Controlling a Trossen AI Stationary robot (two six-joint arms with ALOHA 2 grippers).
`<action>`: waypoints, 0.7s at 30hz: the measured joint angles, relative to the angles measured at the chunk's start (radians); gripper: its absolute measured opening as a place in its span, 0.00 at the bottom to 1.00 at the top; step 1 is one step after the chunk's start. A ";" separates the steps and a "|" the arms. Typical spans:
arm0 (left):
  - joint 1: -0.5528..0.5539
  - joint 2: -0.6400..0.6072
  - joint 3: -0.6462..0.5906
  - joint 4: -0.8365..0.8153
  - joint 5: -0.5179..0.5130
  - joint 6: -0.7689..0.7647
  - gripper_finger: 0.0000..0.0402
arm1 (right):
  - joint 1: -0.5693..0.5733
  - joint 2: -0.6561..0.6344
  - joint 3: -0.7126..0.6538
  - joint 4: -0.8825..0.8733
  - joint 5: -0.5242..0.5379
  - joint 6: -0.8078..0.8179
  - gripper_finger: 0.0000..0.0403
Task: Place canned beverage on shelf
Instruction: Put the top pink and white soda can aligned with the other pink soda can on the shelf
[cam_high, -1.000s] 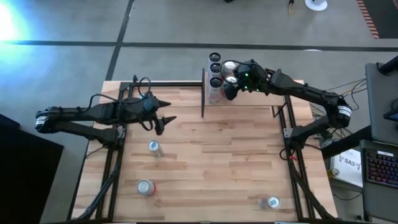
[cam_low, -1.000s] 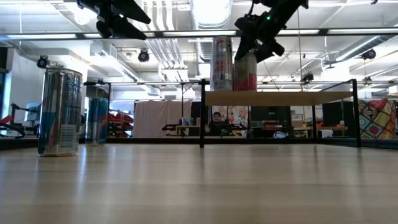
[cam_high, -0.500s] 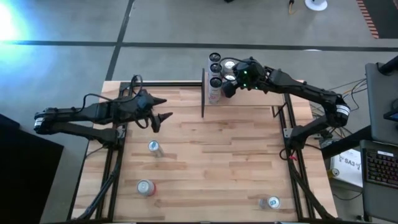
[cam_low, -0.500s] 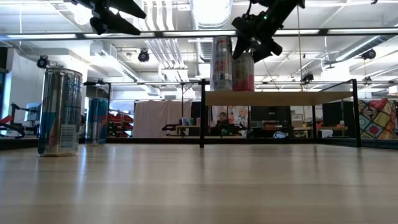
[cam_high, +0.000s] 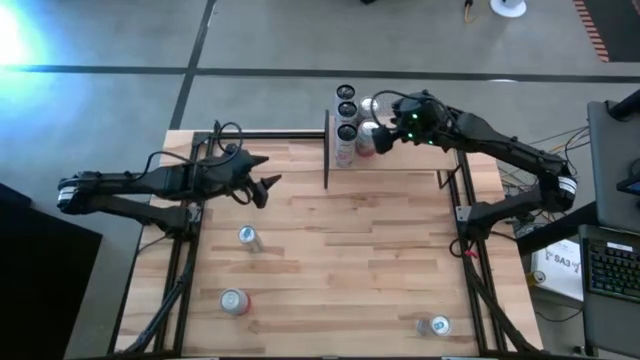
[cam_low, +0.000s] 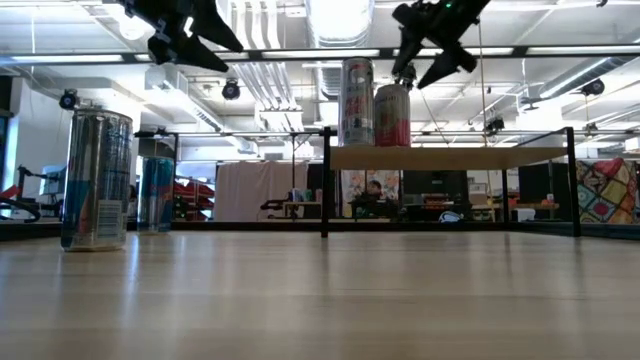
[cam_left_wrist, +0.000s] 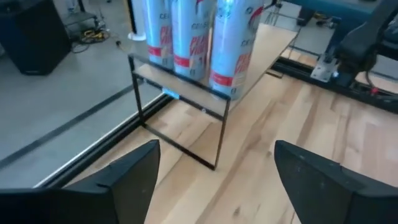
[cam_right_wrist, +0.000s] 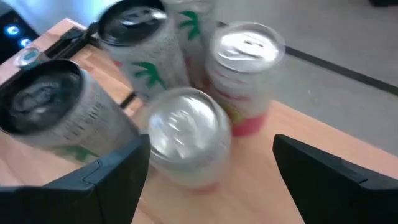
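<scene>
Right claw (cam_high: 392, 133) now spread, empty, lifted beside shelf (cam_low: 450, 157); short can (cam_low: 392, 115) released there, placement done. Left claw (cam_high: 266, 188) spread, empty.

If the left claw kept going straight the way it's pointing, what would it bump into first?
Probably the shelf with its cans. The open left claw aims at them across bare table; depth is hard to judge.

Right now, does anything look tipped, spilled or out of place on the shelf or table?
Nothing stands out. The cans on the shelf stand upright in a tight cluster, the right gripper open beside them. Three cans stand upright on the table, no spills.
</scene>
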 joint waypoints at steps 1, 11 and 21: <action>0.000 -0.005 0.009 0.001 0.006 0.013 0.71 | 0.003 -0.016 -0.012 -0.013 0.012 0.013 0.81; 0.057 -0.045 0.063 -0.031 0.013 0.132 0.59 | 0.095 -0.142 -0.151 0.000 0.015 0.097 0.75; 0.103 -0.051 0.062 -0.081 0.045 0.145 0.48 | 0.169 -0.101 -0.360 0.301 -0.005 0.198 0.58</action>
